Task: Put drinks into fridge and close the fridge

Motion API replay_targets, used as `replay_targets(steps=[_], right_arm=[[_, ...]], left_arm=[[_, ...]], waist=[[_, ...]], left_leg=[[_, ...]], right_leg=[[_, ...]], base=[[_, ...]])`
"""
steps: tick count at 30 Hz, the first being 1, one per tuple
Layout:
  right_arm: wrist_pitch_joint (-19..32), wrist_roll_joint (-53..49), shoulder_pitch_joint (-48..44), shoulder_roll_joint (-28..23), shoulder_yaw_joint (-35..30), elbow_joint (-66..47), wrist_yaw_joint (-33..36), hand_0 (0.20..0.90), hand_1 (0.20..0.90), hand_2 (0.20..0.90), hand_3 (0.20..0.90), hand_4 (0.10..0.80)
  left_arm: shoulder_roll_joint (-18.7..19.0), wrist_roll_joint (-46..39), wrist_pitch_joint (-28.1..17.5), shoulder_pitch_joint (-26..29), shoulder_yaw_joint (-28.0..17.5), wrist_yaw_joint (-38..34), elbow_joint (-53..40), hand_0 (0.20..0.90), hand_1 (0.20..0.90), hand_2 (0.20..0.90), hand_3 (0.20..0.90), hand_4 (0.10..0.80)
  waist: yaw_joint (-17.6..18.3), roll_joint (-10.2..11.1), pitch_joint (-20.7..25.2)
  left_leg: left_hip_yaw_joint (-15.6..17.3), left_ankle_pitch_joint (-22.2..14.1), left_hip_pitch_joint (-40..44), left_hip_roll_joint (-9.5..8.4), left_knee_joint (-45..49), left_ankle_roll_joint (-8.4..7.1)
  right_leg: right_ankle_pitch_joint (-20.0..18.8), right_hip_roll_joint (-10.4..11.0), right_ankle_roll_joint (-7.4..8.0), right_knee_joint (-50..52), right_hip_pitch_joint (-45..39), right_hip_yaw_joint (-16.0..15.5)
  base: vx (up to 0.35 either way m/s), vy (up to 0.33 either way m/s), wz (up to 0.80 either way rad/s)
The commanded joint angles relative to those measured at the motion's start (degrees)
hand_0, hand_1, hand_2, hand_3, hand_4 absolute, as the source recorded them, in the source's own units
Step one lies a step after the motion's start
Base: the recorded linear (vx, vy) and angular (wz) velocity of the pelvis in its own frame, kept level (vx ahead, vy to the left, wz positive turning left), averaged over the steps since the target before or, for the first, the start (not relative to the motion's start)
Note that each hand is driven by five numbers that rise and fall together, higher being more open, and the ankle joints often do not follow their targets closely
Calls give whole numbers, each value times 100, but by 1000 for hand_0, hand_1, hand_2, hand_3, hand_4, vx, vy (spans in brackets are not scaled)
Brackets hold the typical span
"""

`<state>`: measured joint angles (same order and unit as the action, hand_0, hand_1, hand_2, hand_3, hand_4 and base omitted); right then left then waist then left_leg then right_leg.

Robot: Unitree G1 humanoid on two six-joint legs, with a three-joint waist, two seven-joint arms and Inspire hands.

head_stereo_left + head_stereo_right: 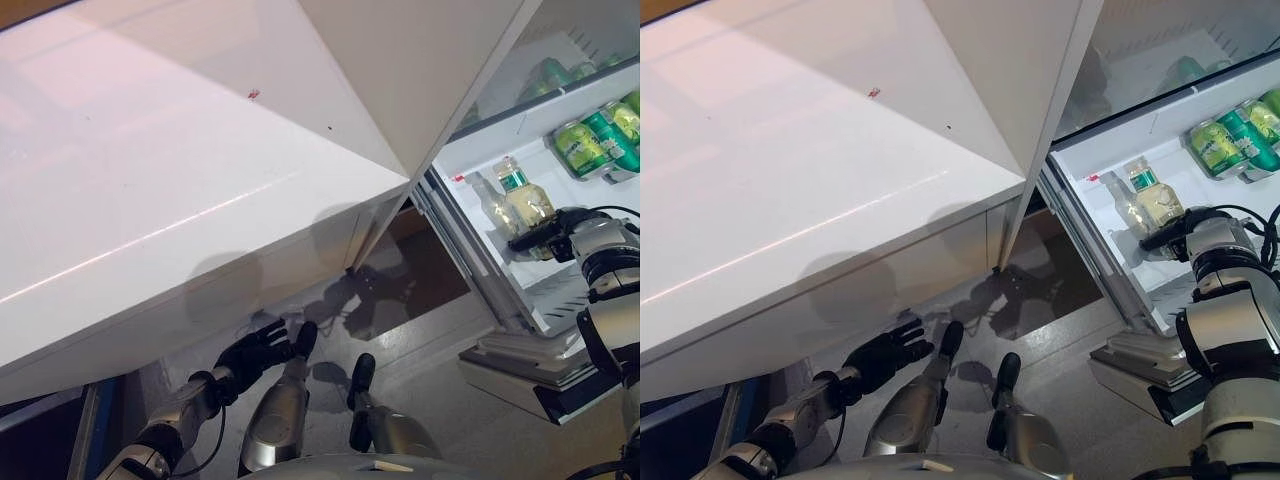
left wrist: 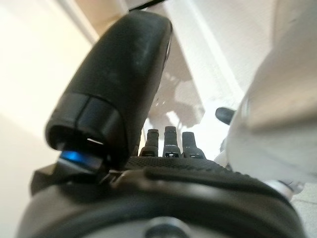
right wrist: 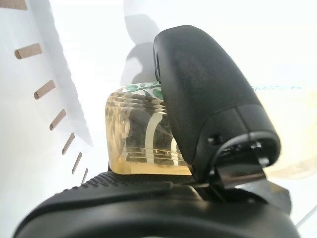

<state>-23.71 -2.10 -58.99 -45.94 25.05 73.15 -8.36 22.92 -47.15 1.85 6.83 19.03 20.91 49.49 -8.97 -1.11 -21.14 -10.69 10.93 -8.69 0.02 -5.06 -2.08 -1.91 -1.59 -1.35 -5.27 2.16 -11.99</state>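
Left eye view first: I have the fridge (image 1: 560, 250) standing open on my right, its drawer pulled out, and a white counter filling most of the frame. My right hand (image 1: 560, 236) is inside the drawer with a pale yellow bottle (image 1: 527, 200), which lies on its side on the drawer floor just beside a clear bottle (image 1: 492, 205). Green cans (image 1: 598, 140) already sit in the same drawer. My left hand (image 1: 258, 350) hangs low in front of the white counter, apart from it.

Right eye view shows the same layout; I see the right hand's fingers (image 1: 1168, 238) reaching round the base of the bottle, and the left hand's fingers spread and relaxed, holding nothing.

Left wrist view: the thumb fills the frame, the fingers point straight ahead, and nothing lies between them.

Right wrist view: thumb and palm are wrapped on the yellow bottle, pressed against its ribbed side, with the white fridge wall behind.

My judgement: several drinks are in, and this one is at its place but not released. What is left is to let go, pull the arm clear, and shut the drawer. I cannot tell whether more drinks wait outside.
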Motion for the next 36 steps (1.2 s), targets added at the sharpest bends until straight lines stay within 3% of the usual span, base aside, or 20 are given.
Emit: replay_targets(steps=[1,8,20,24,27,30,31,35,36], right_arm=[[180,117,-606,-231,504,-208,101,900,900,900,900,800],[246,-2,-747,-480,651,-675,-69,900,900,900,900,800],[343,-244,-361,-1336,150,-2125,-248,900,900,900,900,800],[495,-859,-12,-1609,-307,-2560,-51,900,900,900,900,800],[602,-1923,338,-1628,-870,-2786,32,900,900,900,900,800],[1242,-2894,833,-1518,-1580,-2954,497,900,900,900,900,800],[1735,-3123,1137,-1381,-2026,-3110,941,900,900,900,900,800],[3094,-3372,2205,-526,-3212,-3692,2323,900,900,900,900,800],[3220,-3426,2401,-361,-3392,-3797,2434,900,900,900,900,800]], left_arm=[[-133,21,-129,125,-126,-38,295,900,900,900,900,800],[-125,362,-48,90,-361,-133,656,900,900,900,900,800],[-256,726,140,-171,-765,-371,1117,900,900,900,900,800],[-351,824,186,-261,-872,-397,1330,900,900,900,900,800],[-410,937,190,-314,-978,-348,1530,900,900,900,900,800],[-461,1094,175,-395,-1038,-243,1758,900,900,900,900,800],[-497,1152,145,-453,-1047,-201,1850,900,900,900,900,800],[-672,1276,84,-622,-986,-145,2039,900,900,900,900,800],[-684,1297,75,-654,-972,-130,2061,900,900,900,900,800]], waist=[[-60,70,86],[68,191,301],[515,463,1118],[687,528,1469],[779,557,1676],[852,545,1833],[885,524,1887],[952,427,1960],[953,420,1958]], left_leg=[[431,-572,89,-213,38,227],[543,-647,274,-231,63,229],[904,-927,906,-234,51,287],[1020,-1047,1129,-244,71,313],[1091,-1128,1282,-251,83,325],[1126,-1204,1435,-257,99,333],[1131,-1256,1485,-262,133,340],[1128,-1455,1583,-305,365,406],[1129,-1503,1594,-311,433,421]], right_leg=[[-186,156,157,204,344,242],[-116,164,133,305,237,317],[-22,170,181,302,-220,710],[17,168,201,301,-387,859],[43,169,216,292,-512,938],[80,160,216,305,-633,1016],[101,161,221,313,-683,1050],[161,182,229,394,-791,1189],[184,189,228,432,-805,1210]], base=[[0,0,0],[13,29,0],[69,65,-20],[82,51,-23],[96,34,-17],[129,29,-30],[126,19,-15],[145,11,-12],[134,1,-20]])
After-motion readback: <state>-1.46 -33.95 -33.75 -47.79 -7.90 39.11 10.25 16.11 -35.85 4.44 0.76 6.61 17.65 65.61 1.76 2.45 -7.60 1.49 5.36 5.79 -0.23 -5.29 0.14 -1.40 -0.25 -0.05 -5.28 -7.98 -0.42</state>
